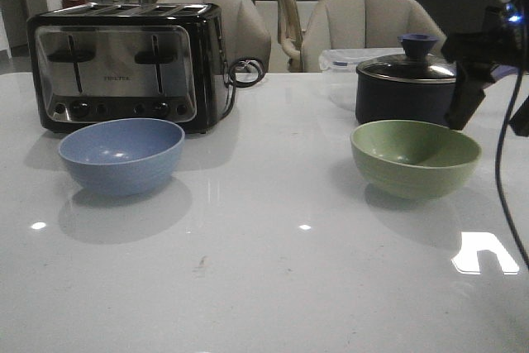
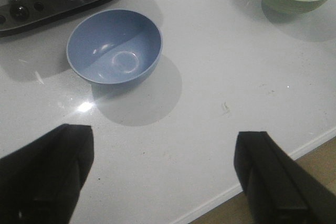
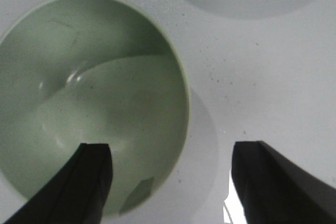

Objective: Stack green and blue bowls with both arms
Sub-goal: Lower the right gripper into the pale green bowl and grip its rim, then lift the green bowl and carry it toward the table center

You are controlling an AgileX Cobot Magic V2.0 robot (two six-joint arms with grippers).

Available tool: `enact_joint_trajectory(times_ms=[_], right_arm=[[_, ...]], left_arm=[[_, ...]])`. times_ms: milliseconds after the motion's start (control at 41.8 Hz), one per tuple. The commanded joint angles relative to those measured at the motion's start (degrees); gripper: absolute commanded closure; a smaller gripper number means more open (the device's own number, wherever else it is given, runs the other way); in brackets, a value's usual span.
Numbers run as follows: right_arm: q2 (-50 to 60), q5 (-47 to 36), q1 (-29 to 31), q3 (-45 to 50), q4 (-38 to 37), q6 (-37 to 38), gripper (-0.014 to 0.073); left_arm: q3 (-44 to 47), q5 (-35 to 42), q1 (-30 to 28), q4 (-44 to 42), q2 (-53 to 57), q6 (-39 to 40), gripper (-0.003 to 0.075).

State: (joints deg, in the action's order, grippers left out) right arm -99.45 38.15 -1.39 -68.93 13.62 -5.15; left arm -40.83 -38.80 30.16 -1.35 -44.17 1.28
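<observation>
The blue bowl (image 1: 121, 155) stands upright and empty on the left of the white table, in front of the toaster. The green bowl (image 1: 415, 157) stands upright and empty on the right. My right gripper (image 1: 493, 113) hangs open above the green bowl's right side. In the right wrist view the gripper (image 3: 170, 156) is open, one finger over the inside of the green bowl (image 3: 89, 98) and the other over the table outside its rim. My left gripper (image 2: 164, 150) is open and empty near the table's front edge, short of the blue bowl (image 2: 114, 45). It is out of the front view.
A black-and-chrome toaster (image 1: 124, 64) stands right behind the blue bowl. A dark saucepan (image 1: 405, 84) with a lid and purple knob stands behind the green bowl. A black cable (image 1: 504, 196) hangs at the right edge. The table's front edge (image 2: 252, 187) lies by the left gripper.
</observation>
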Motion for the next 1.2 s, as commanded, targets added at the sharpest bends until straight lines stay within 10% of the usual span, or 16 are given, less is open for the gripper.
enact_joint_trajectory(times_ms=[0, 167, 645, 1171], right_arm=[[-2.1, -2.2, -0.1, -4.6, 1.2, -1.7, 0.0025], [-8.1, -2.1, -0.1, -8.8, 1.2, -2.1, 0.0036], [-6.9, 0.8, -0.1, -12.1, 0.9, -2.6, 0.0541], [4.1, 1.5, -17.7, -12.1, 0.9, -8.0, 0.0558]], left_arm=[[-1.7, 4.2, 0.4, 0.2, 0.0, -0.2, 0.0119], [-1.7, 4.2, 0.4, 0.2, 0.0, -0.2, 0.0119], [-1.7, 4.2, 0.4, 0.2, 0.0, -0.2, 0.0119], [-1.7, 4.6, 0.4, 0.2, 0.0, -0.2, 0.0119]])
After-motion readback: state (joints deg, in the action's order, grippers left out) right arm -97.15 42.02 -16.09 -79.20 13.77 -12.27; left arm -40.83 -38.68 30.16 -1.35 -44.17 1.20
